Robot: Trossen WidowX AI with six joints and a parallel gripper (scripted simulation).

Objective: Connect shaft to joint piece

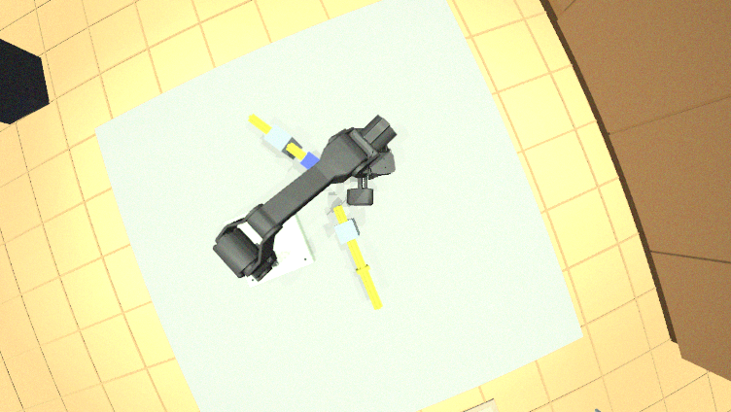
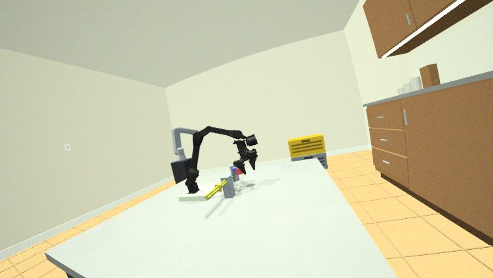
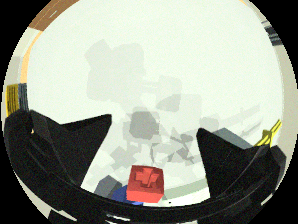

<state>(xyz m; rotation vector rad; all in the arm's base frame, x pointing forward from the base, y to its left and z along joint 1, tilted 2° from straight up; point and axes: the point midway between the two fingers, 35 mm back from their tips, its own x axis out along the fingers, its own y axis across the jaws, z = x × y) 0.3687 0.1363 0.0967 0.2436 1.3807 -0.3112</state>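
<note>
My fingers (image 2: 249, 172) stand wide, probably above the red joint piece (image 2: 238, 170) (image 3: 145, 184); next I lower, then grip.

In the top view, the base plate (image 1: 301, 245) (image 2: 193, 198) is on the table (image 1: 450, 256) (image 2: 276, 227) (image 3: 200, 50). The second block (image 1: 347, 230) (image 2: 227, 187) (image 3: 227, 136) stands to the right of this plate, with the second shaft (image 1: 371, 291) (image 2: 212, 193) (image 3: 270, 134) passing through it. The first block (image 1: 277, 137) (image 2: 235, 177) stands above the plate and carries the first shaft (image 1: 259, 123). In the exterior view, the joint piece (image 2: 238, 170) (image 3: 145, 185) is to the right of the plate and farther behind.
</note>
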